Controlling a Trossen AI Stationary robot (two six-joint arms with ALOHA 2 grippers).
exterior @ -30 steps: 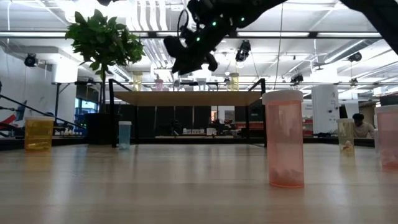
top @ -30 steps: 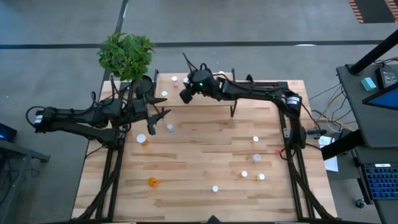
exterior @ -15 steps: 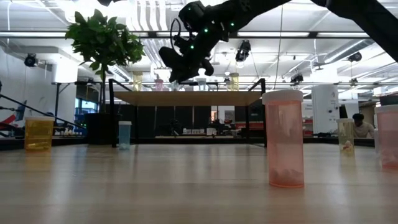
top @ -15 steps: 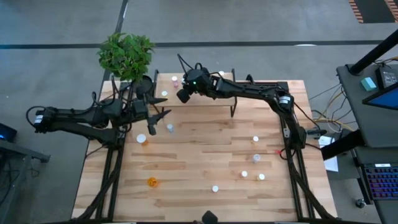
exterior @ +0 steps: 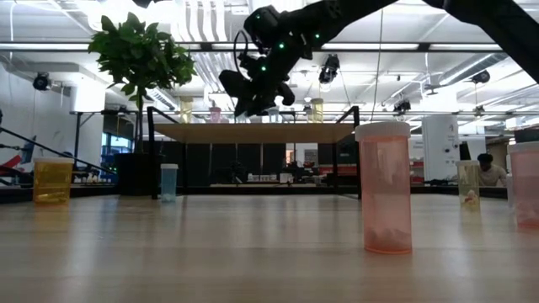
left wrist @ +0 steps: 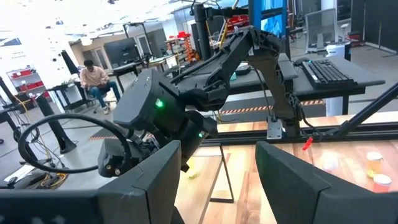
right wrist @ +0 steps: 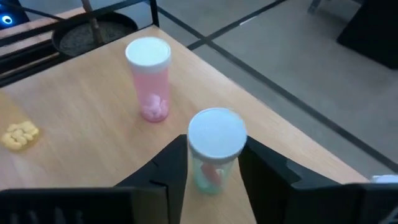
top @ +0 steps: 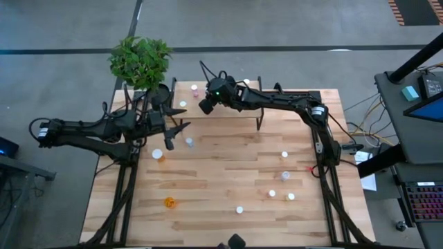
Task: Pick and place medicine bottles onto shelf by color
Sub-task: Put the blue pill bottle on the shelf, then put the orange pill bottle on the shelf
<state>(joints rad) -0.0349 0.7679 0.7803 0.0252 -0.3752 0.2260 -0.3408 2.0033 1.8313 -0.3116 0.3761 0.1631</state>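
My right gripper (top: 205,106) reaches over the far left part of the shelf (top: 183,95), a low light wood top on thin black legs (exterior: 253,133). In the right wrist view it (right wrist: 214,144) is opening around a white-capped medicine bottle (right wrist: 216,132) with a pale body. A pink bottle (right wrist: 149,78) stands upright on the shelf top beside it. Other bottles stand on the table, among them an orange one (top: 169,202) and a pink one (exterior: 385,189). My left gripper (top: 182,128) waits open above the table's left side, holding nothing (left wrist: 217,162). My right gripper is letting go of the white-capped bottle's body (right wrist: 202,171), just under the cap, one finger on each side. The fingers (right wrist: 171,168) come slanting down from above. The bottle is upright; whether its base rests on the shelf top I cannot tell.
A potted plant (top: 140,61) stands at the table's far left corner behind the shelf. Something small and yellow (right wrist: 20,134) lies on the shelf top. Several bottles (top: 285,176) are scattered over the table's right and near parts. A yellow bottle (exterior: 52,181) and a bluish one (exterior: 169,182) stand farther left.
My right gripper has shifted slightly toward the table's left over the shelf, then edged back, and has sunk a little toward the shelf top. My left arm has kept still.
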